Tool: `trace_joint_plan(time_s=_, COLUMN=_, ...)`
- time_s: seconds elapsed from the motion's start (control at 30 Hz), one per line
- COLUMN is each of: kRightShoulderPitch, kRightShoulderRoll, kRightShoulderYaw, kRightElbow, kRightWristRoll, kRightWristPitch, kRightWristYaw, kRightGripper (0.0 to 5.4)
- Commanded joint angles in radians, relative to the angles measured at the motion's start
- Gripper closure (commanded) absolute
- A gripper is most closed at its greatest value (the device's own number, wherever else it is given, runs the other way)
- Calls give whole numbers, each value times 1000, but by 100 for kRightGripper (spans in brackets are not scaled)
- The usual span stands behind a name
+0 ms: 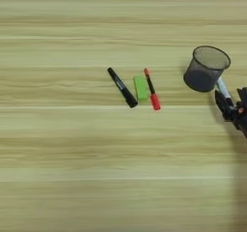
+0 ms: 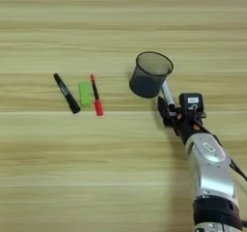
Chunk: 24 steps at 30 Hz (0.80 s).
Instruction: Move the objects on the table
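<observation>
The table (image 2: 120, 202), a broad light wood-grain surface, was seen from above with five small objects on it. Three were laid close together left of the middle: the black marker (image 2: 66, 99) lay slantwise at the far left of the group, the small green block (image 2: 85, 93) lay just beside it, and the red marker (image 2: 96, 100) lay on the block's other side, nearly touching it, its thicker red end turned toward the near edge. These three were left untouched and were well apart from the arm. To their right the black mesh cup (image 2: 149, 75) was stood with its open mouth upward and, as viewed, leaning slightly away. The right gripper (image 2: 169, 108) was brought in from the bottom right on the silver forearm (image 2: 210, 168) and was held just beside the cup's near right side. The white-grey marker (image 2: 167, 94) lay loosely between the two black fingers, its pale barrel pointed up and left toward the cup, so that its upper end was seen against the cup's lower wall; whether it touched the wall could not be told. The black cap was not made out, being presumably hidden between the fingers. The marker was judged to be meant to be lifted over the rim and dropped into the cup, which would account for the gripper being placed so near the cup rather than near the other items.
</observation>
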Motion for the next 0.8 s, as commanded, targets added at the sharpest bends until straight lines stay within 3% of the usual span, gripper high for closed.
trace_joint_plan(time_s=0.03, kRightShoulderPitch=-63, kRightShoulderRoll=-32, kRightShoulderYaw=1, kRightElbow=-61, kRightWristRoll=4, kRightWristPitch=-9, kRightWristYaw=-4, kRightGripper=177)
trace_joint_plan(time_s=0.57, kRightShoulderPitch=-136, kRightShoulderRoll=-30, kRightShoulderYaw=50, kRightElbow=-53, kRightWristRoll=-10, kRightWristPitch=-14, kRightWristYaw=7, kRightGripper=3)
trace_joint_plan(time_s=0.8, kRightShoulderPitch=-196, kRightShoulderRoll=-25, kRightShoulderYaw=61, kRightElbow=17, kRightWristRoll=-9, kRightWristPitch=-34, kRightWristYaw=19, kRightGripper=3)
